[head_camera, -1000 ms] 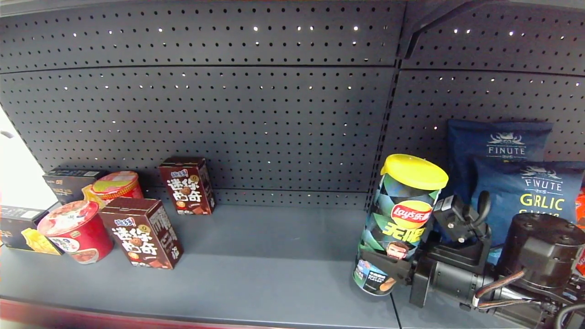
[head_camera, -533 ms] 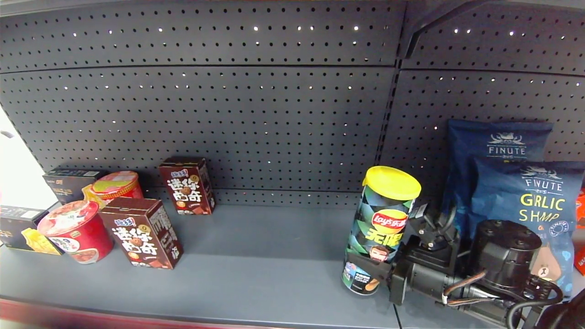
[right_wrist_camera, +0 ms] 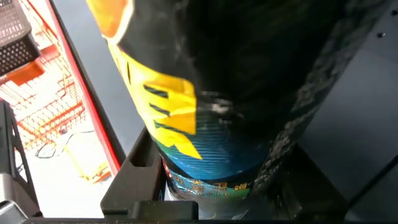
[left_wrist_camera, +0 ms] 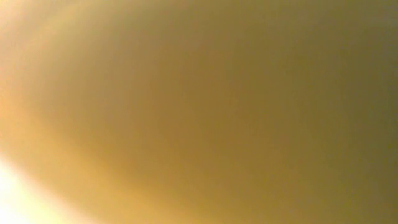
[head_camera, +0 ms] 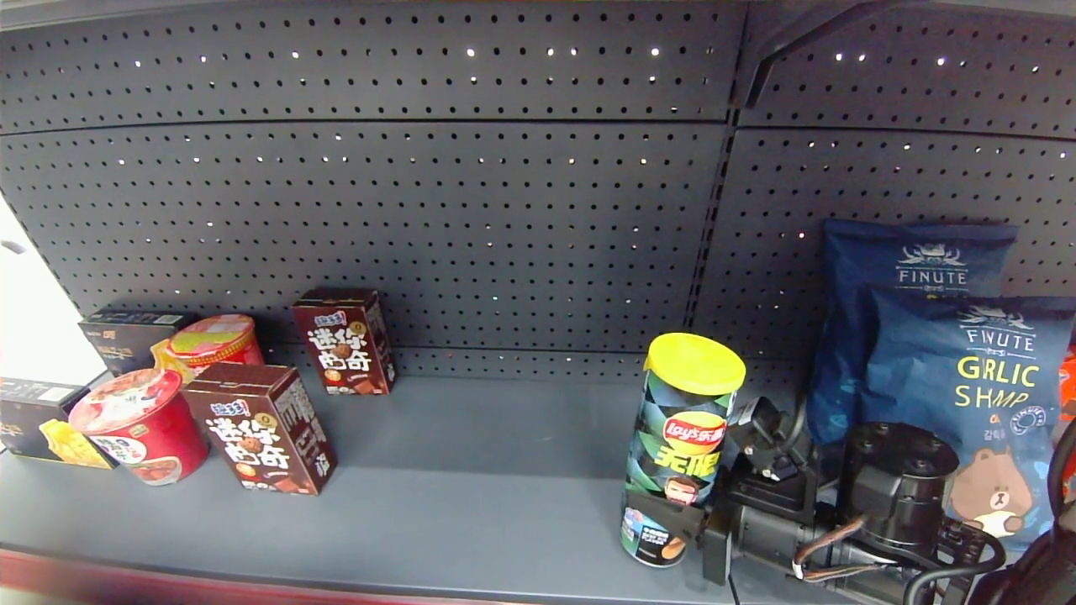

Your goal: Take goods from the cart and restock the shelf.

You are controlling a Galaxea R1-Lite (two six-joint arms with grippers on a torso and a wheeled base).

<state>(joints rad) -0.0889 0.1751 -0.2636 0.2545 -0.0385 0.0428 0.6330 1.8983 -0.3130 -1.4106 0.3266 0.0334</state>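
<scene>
A tall chip can (head_camera: pixel 677 445) with a yellow lid and a green-and-black wrap stands upright near the front of the grey shelf (head_camera: pixel 471 496), right of centre. My right gripper (head_camera: pixel 672 514) is shut on its lower part, one finger (head_camera: pixel 664 509) crossing the can's front. In the right wrist view the chip can (right_wrist_camera: pixel 205 124) sits close up between the black fingers (right_wrist_camera: pixel 134 180), its base just above or on the shelf; contact cannot be told. The left wrist view is a plain yellow-brown blur.
Two blue snack bags (head_camera: pixel 967 370) lean on the pegboard right of the can. At the left stand two brown boxes (head_camera: pixel 262 424), red cup noodles (head_camera: pixel 143 424) and dark boxes (head_camera: pixel 34 416). The shelf's middle is bare. A red cart (right_wrist_camera: pixel 43 106) is below the shelf edge.
My right gripper has carried the can leftward and down toward the shelf surface, away from the blue bags. The goods at the left have not moved.
</scene>
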